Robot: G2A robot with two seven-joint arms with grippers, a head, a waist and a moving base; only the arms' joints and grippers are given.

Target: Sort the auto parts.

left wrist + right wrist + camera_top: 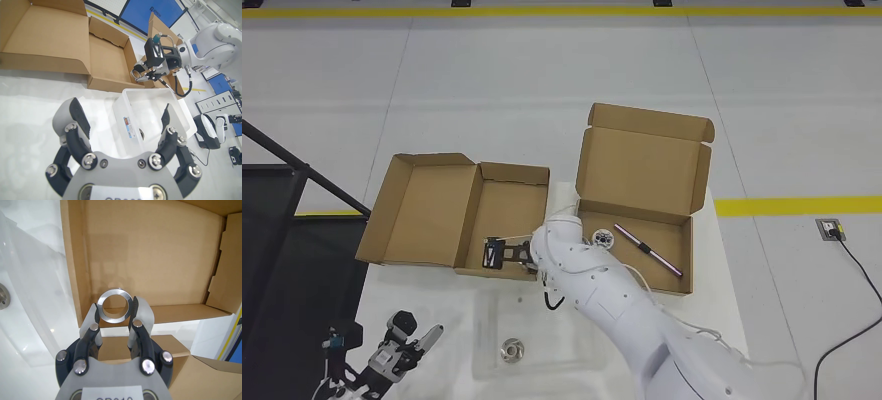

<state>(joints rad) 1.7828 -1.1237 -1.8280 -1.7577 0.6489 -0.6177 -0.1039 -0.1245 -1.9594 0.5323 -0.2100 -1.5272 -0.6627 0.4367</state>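
A shiny metal ring (115, 319) is held between the fingers of my right gripper (115, 305), just above the near corner of the left cardboard box (151, 256). From above, that gripper (492, 253) hangs at the box's (504, 205) front wall. In the left wrist view the same ring (135, 73) hangs above the box wall. My left gripper (121, 117) is open and empty over the table, short of the clear plastic bin (151, 94). From above it (420, 340) is at the front left.
The clear bin (532, 340) holds a round metal part (512, 350). The right cardboard box (667, 270) holds a thin rod (647, 250) and a small round part (602, 237). Both box lids stand open. The table's left edge is close to my left gripper.
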